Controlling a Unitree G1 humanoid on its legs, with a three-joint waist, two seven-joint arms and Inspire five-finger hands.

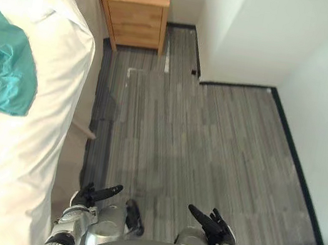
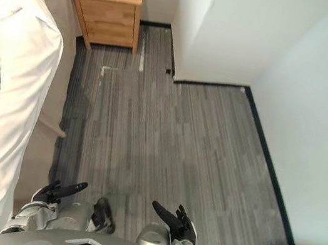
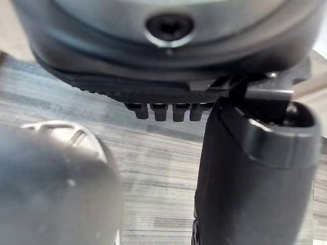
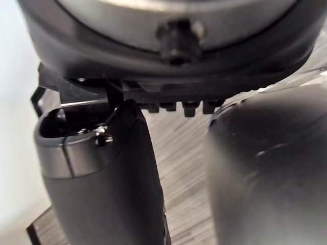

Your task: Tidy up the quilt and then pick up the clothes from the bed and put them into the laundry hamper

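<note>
Both the left hand (image 1: 95,194) and right hand (image 1: 214,226) are hanging spread, empty. Reaching sideways would risk a missed grab at the teal cloth (image 1: 5,66) on the quilt (image 1: 51,96).

Bright daylight glares off the white quilt (image 1: 50,45).

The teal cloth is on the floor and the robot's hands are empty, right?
Not quite. The teal cloth lies on the white quilt, not the floor; the left eye view shows it. The left hand and right hand are empty.
</note>
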